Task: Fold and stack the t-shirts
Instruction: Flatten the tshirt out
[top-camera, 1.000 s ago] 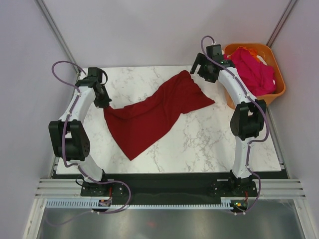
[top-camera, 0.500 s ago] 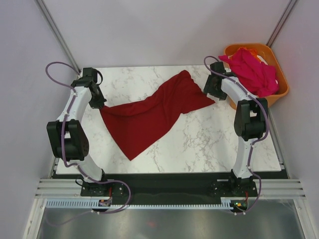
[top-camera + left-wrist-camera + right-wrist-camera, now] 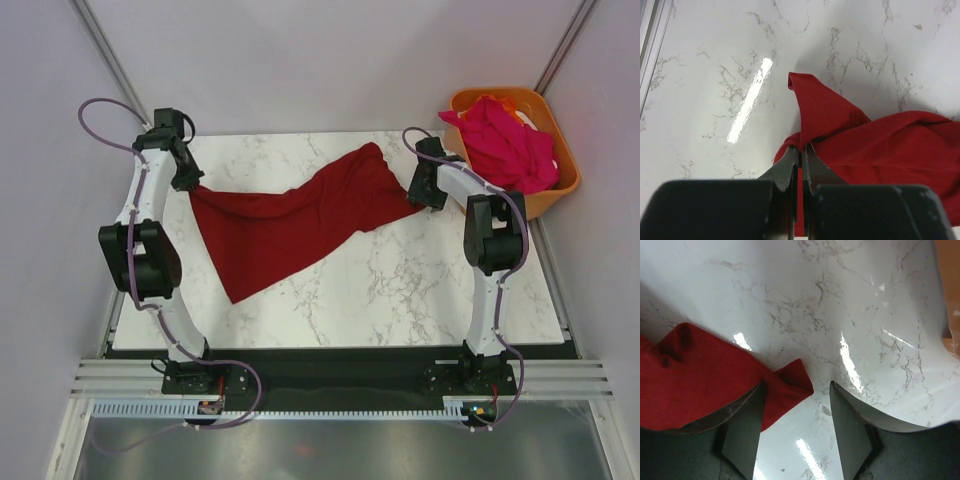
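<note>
A dark crimson t-shirt [image 3: 290,220] lies stretched in a diagonal band across the marble table. At its far-left corner my left gripper [image 3: 186,180] is shut on the cloth, and the left wrist view shows the red fabric [image 3: 880,145] pinched between the closed left gripper tips [image 3: 801,150]. My right gripper [image 3: 418,190] is low at the shirt's right corner, jaws open. In the right wrist view that corner [image 3: 785,390] lies between the fingers [image 3: 747,425], against the left one, ungripped. A magenta t-shirt [image 3: 505,140] is heaped in the tub.
The orange plastic tub [image 3: 560,185] sits off the table's far right corner, just behind the right arm. The table's left edge rail [image 3: 650,45] is close to the left gripper. White marble [image 3: 400,290] shows in front of the shirt.
The left gripper pulled the shirt's corner back and to the left, drawing the cloth out. The right arm dropped from beside the tub to the shirt's right corner, its jaws narrowing.
</note>
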Tool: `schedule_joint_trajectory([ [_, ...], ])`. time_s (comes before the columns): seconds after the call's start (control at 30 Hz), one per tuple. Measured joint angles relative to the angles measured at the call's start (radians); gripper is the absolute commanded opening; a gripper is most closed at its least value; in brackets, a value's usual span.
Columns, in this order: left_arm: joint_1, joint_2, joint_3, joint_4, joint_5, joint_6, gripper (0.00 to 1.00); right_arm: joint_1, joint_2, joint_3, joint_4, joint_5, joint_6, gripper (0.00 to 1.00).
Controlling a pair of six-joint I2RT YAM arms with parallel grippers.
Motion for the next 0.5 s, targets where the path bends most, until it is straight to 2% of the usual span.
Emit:
schedule_joint_trajectory([
  [0.07, 0.0, 0.024, 0.027, -0.006, 0.0, 0.0, 0.02, 0.0, 0.01, 0.011, 0.004, -0.007, 0.0, 0.59],
  [0.1, 0.0, 0.038, 0.038, -0.007, 0.0, 0.0, 0.02, 0.0, 0.015, 0.016, 0.01, -0.01, -0.001, 0.45],
  [0.13, 0.0, 0.051, 0.044, -0.007, 0.0, 0.0, 0.02, 0.0, 0.019, 0.021, 0.013, -0.015, -0.004, 0.38],
  [0.17, 0.0, 0.065, 0.05, -0.009, 0.0, 0.0, 0.07, 0.0, 0.022, 0.024, 0.021, -0.024, -0.002, 0.32],
  [0.2, 0.0, 0.074, 0.054, -0.011, 0.0, 0.0, 0.13, 0.001, 0.024, 0.026, 0.028, -0.032, 0.0, 0.18],
  [0.23, 0.0, 0.085, 0.057, -0.012, 0.001, 0.0, 0.26, 0.004, 0.024, 0.026, 0.037, -0.045, 0.004, 0.12],
  [0.27, 0.0, 0.094, 0.057, -0.013, 0.001, 0.002, 0.34, 0.006, 0.024, 0.026, 0.044, -0.051, -0.001, 0.03],
  [0.3, 0.0, 0.101, 0.057, -0.015, 0.002, 0.001, 0.42, 0.008, 0.025, 0.025, 0.046, -0.054, -0.002, 0.0],
  [0.33, 0.0, 0.103, 0.056, -0.017, 0.0, 0.001, 0.56, 0.008, 0.024, 0.022, 0.049, -0.058, -0.002, 0.0],
  [0.5, -0.008, 0.04, -0.021, -0.017, -0.028, -0.017, 0.66, 0.003, -0.009, -0.038, 0.107, -0.089, 0.003, 0.0],
])
